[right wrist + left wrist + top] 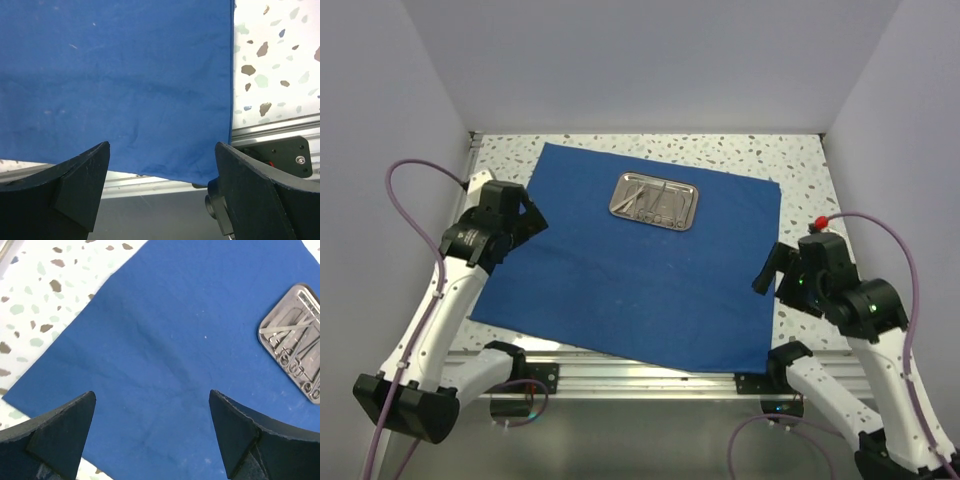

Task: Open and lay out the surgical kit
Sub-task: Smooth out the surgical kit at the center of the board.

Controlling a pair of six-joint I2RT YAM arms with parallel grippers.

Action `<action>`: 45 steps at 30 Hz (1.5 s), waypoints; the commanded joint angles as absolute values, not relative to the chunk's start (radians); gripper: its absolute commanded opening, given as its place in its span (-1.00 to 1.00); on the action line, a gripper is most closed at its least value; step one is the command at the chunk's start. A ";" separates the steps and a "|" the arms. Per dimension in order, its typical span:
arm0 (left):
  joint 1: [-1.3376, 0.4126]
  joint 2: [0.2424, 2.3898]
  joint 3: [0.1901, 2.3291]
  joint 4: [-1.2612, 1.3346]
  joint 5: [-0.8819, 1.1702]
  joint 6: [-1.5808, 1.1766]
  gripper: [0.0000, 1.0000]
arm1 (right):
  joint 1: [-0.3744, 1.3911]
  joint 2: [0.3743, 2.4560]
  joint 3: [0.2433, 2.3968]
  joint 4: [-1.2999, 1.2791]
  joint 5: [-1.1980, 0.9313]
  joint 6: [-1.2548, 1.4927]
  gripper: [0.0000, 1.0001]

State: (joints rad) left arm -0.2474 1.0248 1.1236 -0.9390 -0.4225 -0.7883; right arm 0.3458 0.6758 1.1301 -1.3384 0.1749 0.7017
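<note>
The royal-blue cloth wrap (640, 270) lies spread flat on the table, its near edge hanging over the front rail. The shiny steel tray (653, 200) sits on its far middle, with the silver scissors, forceps and tweezers (650, 198) lying inside it. The tray also shows at the right of the left wrist view (295, 340). My left gripper (528, 215) is open and empty above the cloth's left edge (150, 365). My right gripper (770, 270) is open and empty over the cloth's near right corner (200, 150).
The speckled white tabletop (800, 160) shows around the cloth. An aluminium rail (650, 375) runs along the front edge, with black brackets (280, 155) at the arm bases. Grey walls enclose the table on three sides.
</note>
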 commanded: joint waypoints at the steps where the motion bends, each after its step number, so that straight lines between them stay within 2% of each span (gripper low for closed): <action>1: -0.249 1.066 1.117 -0.796 -0.362 -0.660 0.99 | 0.342 0.863 1.137 -1.284 0.101 0.673 0.80; 5: -0.244 1.187 1.184 -0.764 -0.345 -0.572 0.99 | 0.339 1.081 1.204 -1.152 0.161 0.652 0.80; 10: -0.218 1.233 1.226 -0.684 -0.305 -0.468 0.99 | 0.264 1.319 1.276 -0.962 0.169 0.641 0.76; 14: -0.178 1.276 1.175 -0.545 -0.240 -0.437 0.99 | 0.164 1.617 1.412 -0.940 0.152 0.638 0.68; 17: -0.132 1.369 1.209 -0.512 -0.173 -0.430 0.99 | 0.092 1.759 1.523 -0.956 0.215 0.592 0.64; 22: -0.072 1.535 1.310 -0.485 -0.121 -0.403 0.99 | -0.030 1.902 1.623 -0.927 0.235 0.540 0.65; 27: -0.012 1.764 1.503 -0.488 -0.094 -0.382 0.99 | -0.117 2.069 1.736 -0.942 0.258 0.531 0.64; 31: 0.000 1.954 1.662 -0.500 -0.064 -0.387 0.99 | -0.126 2.198 1.866 -0.962 0.253 0.526 0.62; 40: 0.041 2.205 1.892 -0.512 -0.035 -0.407 0.99 | -0.127 2.393 2.035 -0.962 0.144 0.518 0.54; 45: 0.045 2.321 2.015 -0.563 -0.032 -0.407 0.99 | -0.126 2.442 2.069 -0.945 0.127 0.525 0.40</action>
